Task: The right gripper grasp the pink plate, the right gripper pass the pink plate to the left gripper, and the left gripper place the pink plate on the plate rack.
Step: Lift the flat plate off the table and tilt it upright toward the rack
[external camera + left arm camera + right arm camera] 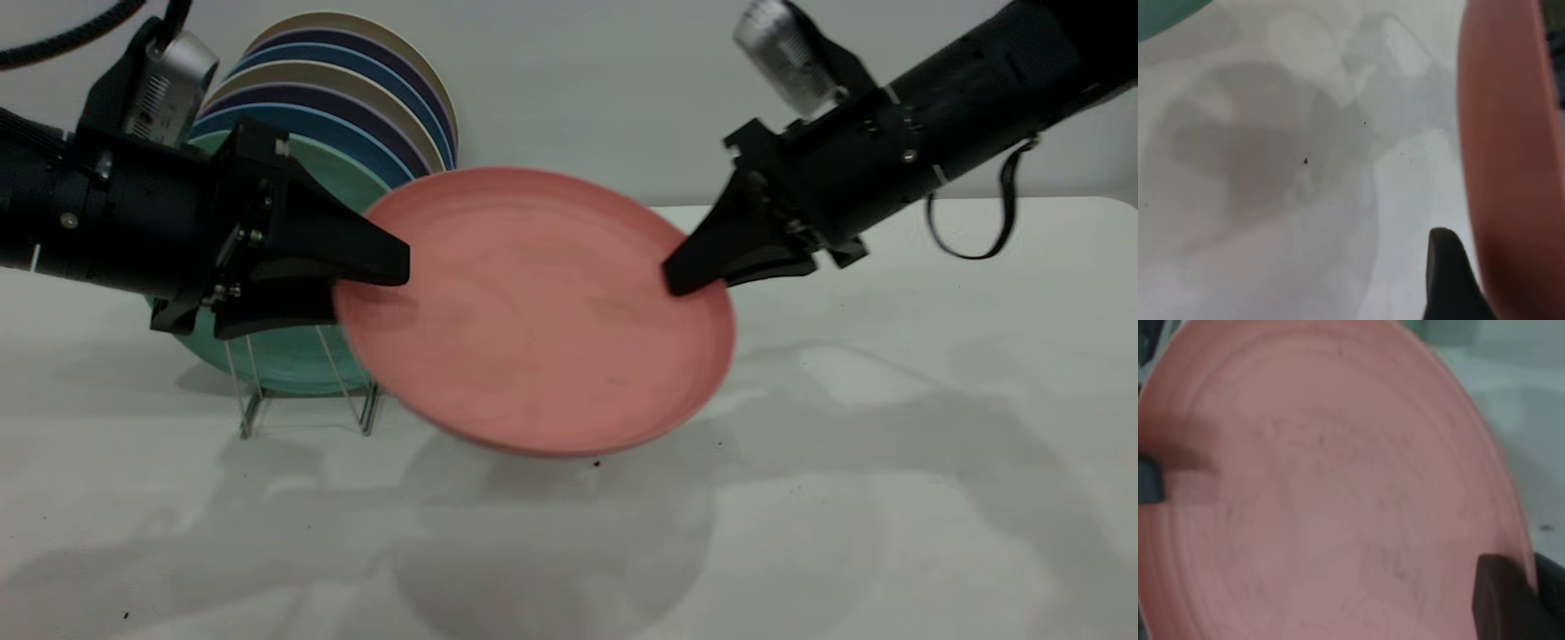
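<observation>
Plate handover in mid-air: the pink plate (533, 311) hangs tilted above the bench (889, 444), the left gripper (373, 267) part open at one rim, the right gripper (689, 271) clamped on the opposite rim. Behind, the plate rack (302, 391) is mostly hidden by a mint-green plate (293, 356) and stacked plates (356, 98).
</observation>
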Available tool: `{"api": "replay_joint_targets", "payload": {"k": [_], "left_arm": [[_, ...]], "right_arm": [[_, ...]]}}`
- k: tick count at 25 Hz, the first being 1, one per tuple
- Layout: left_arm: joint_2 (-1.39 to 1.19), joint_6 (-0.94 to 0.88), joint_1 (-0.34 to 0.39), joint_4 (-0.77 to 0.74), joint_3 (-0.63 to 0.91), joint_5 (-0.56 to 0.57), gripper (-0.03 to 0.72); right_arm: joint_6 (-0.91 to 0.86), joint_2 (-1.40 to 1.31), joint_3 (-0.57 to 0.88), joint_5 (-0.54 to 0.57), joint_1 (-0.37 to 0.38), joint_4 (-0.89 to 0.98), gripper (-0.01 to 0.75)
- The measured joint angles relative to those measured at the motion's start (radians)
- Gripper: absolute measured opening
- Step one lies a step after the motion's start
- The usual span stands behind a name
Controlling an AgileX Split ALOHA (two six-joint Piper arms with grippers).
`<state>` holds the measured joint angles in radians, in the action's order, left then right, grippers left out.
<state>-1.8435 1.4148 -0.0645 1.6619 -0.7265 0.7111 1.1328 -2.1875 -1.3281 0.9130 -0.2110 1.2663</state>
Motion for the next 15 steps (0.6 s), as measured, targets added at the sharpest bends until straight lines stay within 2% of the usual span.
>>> {"api": "replay_joint_targets", "payload": {"k": [4,9,12,15], "left_arm": [[-0.011,0.0,0.0,0.001,0.0,0.027,0.371],[-0.013,-0.002,0.002,0.003,0.0,0.046,0.153],[-0.015,-0.002,0.002,0.001,0.0,0.039,0.147],[-0.015,-0.001,0.001,-0.007,0.0,0.058,0.142]], "right_arm": [[0.029,0.0,0.0,0.026,-0.044,0.058,0.015],[0.066,0.0,0.004,0.026,-0.053,0.09,0.028],[0.067,0.0,0.005,0.039,-0.051,0.092,0.062],[0.066,0.001,0.005,0.054,-0.055,0.083,0.151]]}}
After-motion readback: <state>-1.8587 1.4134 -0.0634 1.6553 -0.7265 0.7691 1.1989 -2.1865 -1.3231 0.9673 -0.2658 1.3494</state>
